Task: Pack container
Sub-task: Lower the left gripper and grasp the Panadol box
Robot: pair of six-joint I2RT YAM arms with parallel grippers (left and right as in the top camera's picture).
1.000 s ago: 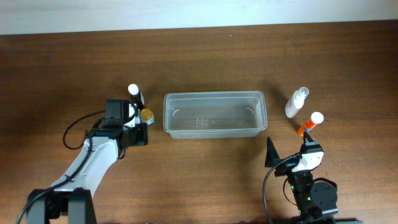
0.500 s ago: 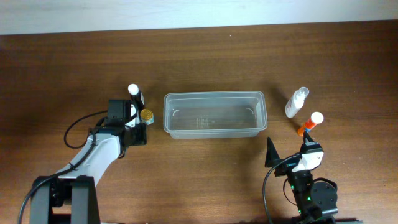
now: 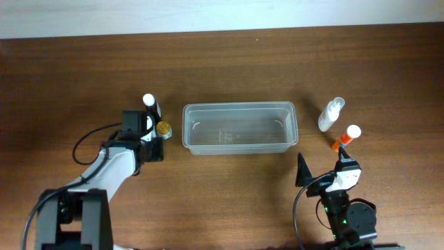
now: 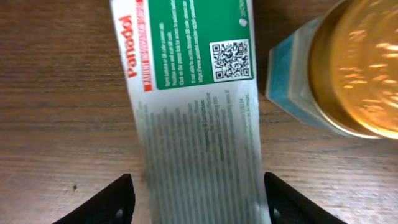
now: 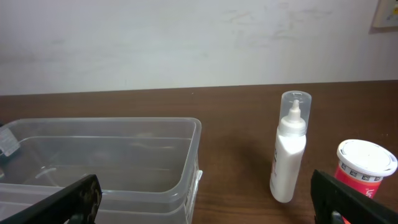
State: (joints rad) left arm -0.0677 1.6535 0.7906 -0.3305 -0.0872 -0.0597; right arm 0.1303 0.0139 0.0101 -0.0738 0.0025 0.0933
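The clear plastic container [image 3: 239,128] stands empty at the table's middle; its right end shows in the right wrist view [image 5: 106,158]. A white and green Panadol box lies left of the container, beside a jar with a gold lid [image 4: 348,62]. My left gripper [image 4: 203,202] is open, its fingers either side of the box's lower end. My right gripper [image 5: 205,199] is open and empty at the near right [image 3: 324,171]. A white spray bottle [image 5: 289,155] and an orange bottle with a white cap [image 5: 365,165] stand right of the container.
The gold-lidded jar [image 3: 164,128] sits between the box and the container's left wall. The spray bottle [image 3: 331,114] and orange bottle [image 3: 346,137] are close together. A pale wall runs behind the table's far edge.
My left gripper has edged slightly toward the box. The right arm and the bottles have not moved.
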